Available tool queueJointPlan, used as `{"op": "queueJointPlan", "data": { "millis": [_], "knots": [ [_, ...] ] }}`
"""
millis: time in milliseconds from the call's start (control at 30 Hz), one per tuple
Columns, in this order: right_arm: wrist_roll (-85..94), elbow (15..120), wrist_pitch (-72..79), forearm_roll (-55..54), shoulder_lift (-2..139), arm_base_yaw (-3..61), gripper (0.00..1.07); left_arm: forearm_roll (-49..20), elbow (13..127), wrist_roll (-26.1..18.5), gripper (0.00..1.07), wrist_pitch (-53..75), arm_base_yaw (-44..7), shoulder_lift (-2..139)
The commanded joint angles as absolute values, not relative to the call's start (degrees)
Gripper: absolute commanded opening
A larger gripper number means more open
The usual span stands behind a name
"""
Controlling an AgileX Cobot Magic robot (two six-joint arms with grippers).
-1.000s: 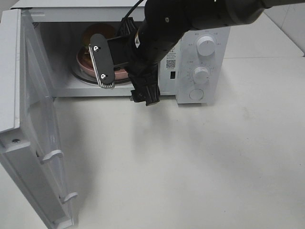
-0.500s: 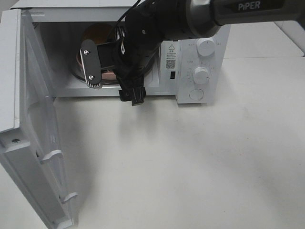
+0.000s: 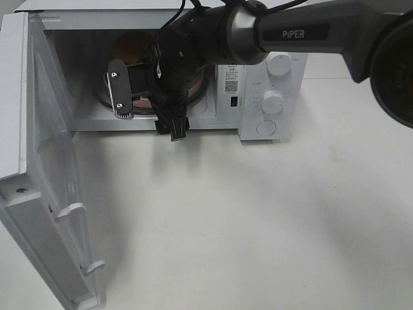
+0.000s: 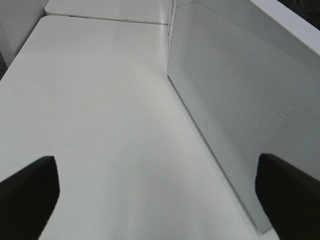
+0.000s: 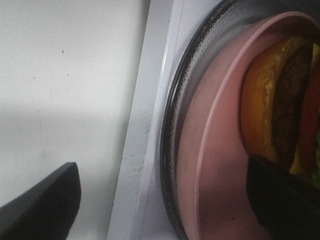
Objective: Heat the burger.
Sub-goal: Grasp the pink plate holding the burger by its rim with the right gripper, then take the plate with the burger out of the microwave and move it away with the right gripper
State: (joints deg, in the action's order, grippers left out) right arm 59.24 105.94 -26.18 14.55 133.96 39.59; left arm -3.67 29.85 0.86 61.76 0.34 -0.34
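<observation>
The burger (image 3: 132,45) lies on a pink plate (image 3: 145,101) on the glass turntable (image 3: 103,100) inside the open microwave. My right gripper (image 3: 129,90) reaches into the cavity at the plate's front edge and hides much of the plate. In the right wrist view the burger (image 5: 272,110) shows its bun and dark patty on the pink plate (image 5: 215,150). The right gripper (image 5: 165,200) is open, one finger outside the turntable rim (image 5: 172,140) and the other over the plate beside the burger. My left gripper (image 4: 160,200) hangs open over bare table.
The microwave door (image 3: 39,161) swings out wide on the left, toward the table's front; the left wrist view sees its mesh panel (image 4: 240,100) close by. Two knobs (image 3: 279,62) and a button sit on the microwave's right panel. White table (image 3: 258,226) spreads in front.
The right arm has moved left and deeper into the microwave opening, bringing the gripper up against the plate. The left gripper shows no change.
</observation>
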Motion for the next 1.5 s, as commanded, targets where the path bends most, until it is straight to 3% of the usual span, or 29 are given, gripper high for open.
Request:
{"op": "queueJointPlan", "data": {
  "millis": [33,700,767,800,833,867,900,933,967,1000,1033,1067,1100,1167,1500],
  "knots": [
    [58.5,107.8,-26.2,14.5,135.2,38.7,0.86,-4.1,29.7,1.0,1.0,61.2,0.6,-1.3],
    [57.9,112.5,-22.7,13.8,140.1,36.7,0.78,-3.8,29.7,1.0,1.0,61.2,0.6,-1.3],
    [55.5,112.5,-21.7,13.4,140.7,36.7,0.68,-3.8,29.7,1.0,1.0,61.2,0.6,-1.3],
    [55.5,112.5,-21.7,13.4,140.7,36.7,0.68,-3.8,29.7,1.0,1.0,61.2,0.6,-1.3],
    [55.5,112.5,-21.1,12.8,140.7,36.7,0.58,-3.8,29.7,1.0,1.0,61.2,0.6,-1.3],
    [55.5,112.5,-21.1,12.8,140.7,36.7,0.58,-3.8,29.7,1.0,1.0,61.2,0.6,-1.3],
    [55.5,112.5,-21.0,12.8,140.8,36.7,0.51,-3.8,29.7,1.0,1.0,61.2,0.6,-1.3],
    [55.5,112.5,-21.0,12.8,140.8,36.7,0.38,-3.8,29.7,1.0,1.0,61.2,0.6,-1.3],
    [55.5,112.5,-21.0,12.8,140.8,36.7,0.38,-3.8,29.7,1.0,1.0,61.2,0.6,-1.3],
    [55.5,112.5,-20.9,12.8,140.8,36.7,0.24,-3.8,29.7,1.0,1.0,61.2,0.6,-1.3],
    [55.5,112.5,-20.9,12.8,140.8,36.7,0.24,-3.8,29.7,1.0,1.0,61.2,0.6,-1.3],
    [55.5,112.5,-21.0,12.5,140.8,36.7,0.11,-3.8,29.7,1.0,1.0,61.2,0.6,-1.3],
    [55.5,112.5,-21.3,12.2,140.7,36.7,0.05,-3.8,29.7,1.0,1.0,61.2,0.6,-1.3],
    [55.5,112.5,-21.9,11.3,140.7,36.7,0.0,-3.8,29.7,1.0,1.0,61.2,0.6,-1.3],
    [55.8,112.4,-24.6,11.3,139.1,37.1,0.0,-3.8,29.7,1.0,1.0,61.2,0.6,-1.3]
  ]
}}
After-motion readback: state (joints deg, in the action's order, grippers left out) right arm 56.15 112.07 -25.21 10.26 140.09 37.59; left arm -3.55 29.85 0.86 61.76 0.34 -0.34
